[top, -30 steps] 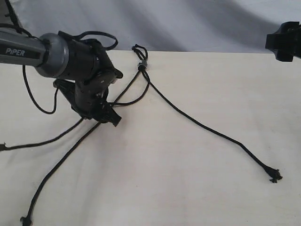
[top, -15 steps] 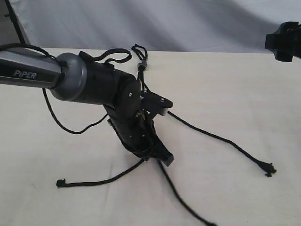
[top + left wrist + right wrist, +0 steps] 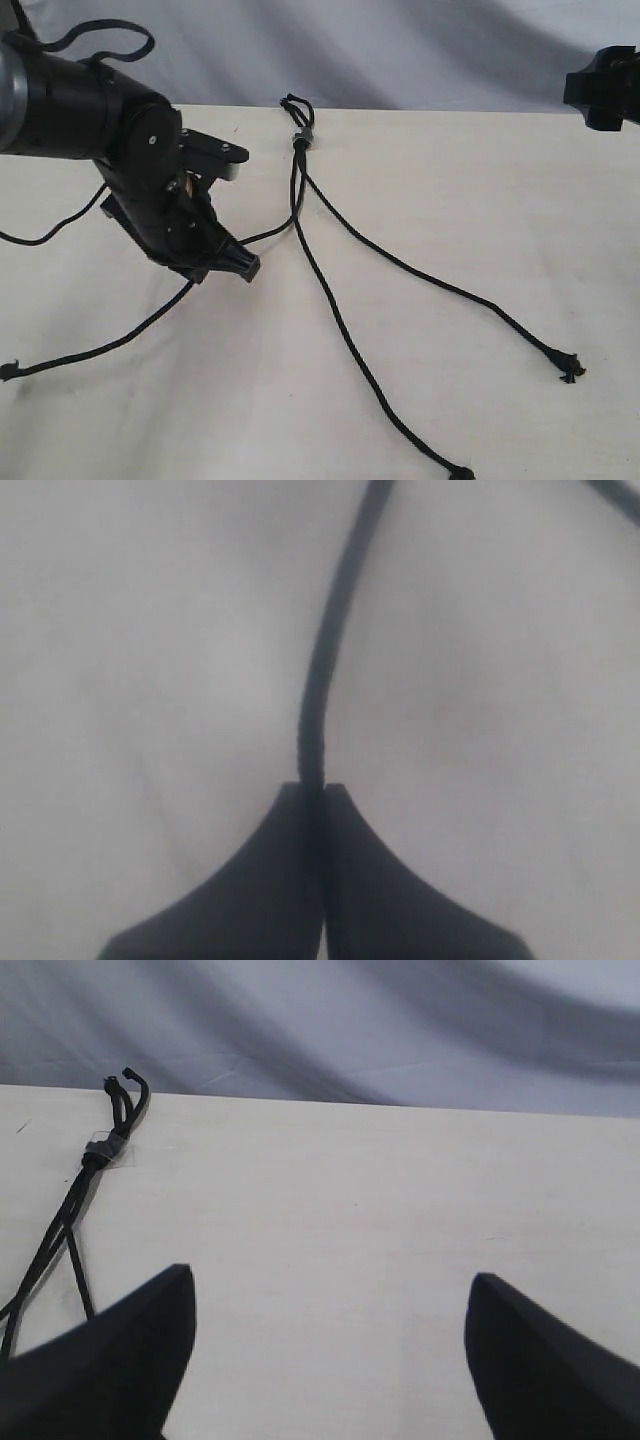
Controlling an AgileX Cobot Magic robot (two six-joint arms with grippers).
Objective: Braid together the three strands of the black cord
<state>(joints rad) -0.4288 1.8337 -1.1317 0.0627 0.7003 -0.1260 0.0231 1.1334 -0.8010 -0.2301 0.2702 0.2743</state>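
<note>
**Left gripper holding one strand of the thin black woven cord on the pale desk.**
Jaws pinched shut on the leftmost strand, probably to draw it out to the left, away from the middle strand and right strand, which fan out from the knot. The right gripper is wide open and empty.

- My left pincer is plain matte black, with no markings.
- My right pincer is the same flat black.
- The black cord is matte black throughout. Its three strands show a faint woven grain and no other colour.
- At the cord's knot, by the table's backdrop edge, is a small greyish, see-through patch.
- The table is pale cream and unpatterned.
- The backdrop is light grey-white with soft darker shadow bands.
- My left wrist is black, with a small orange-brown spot.
</note>
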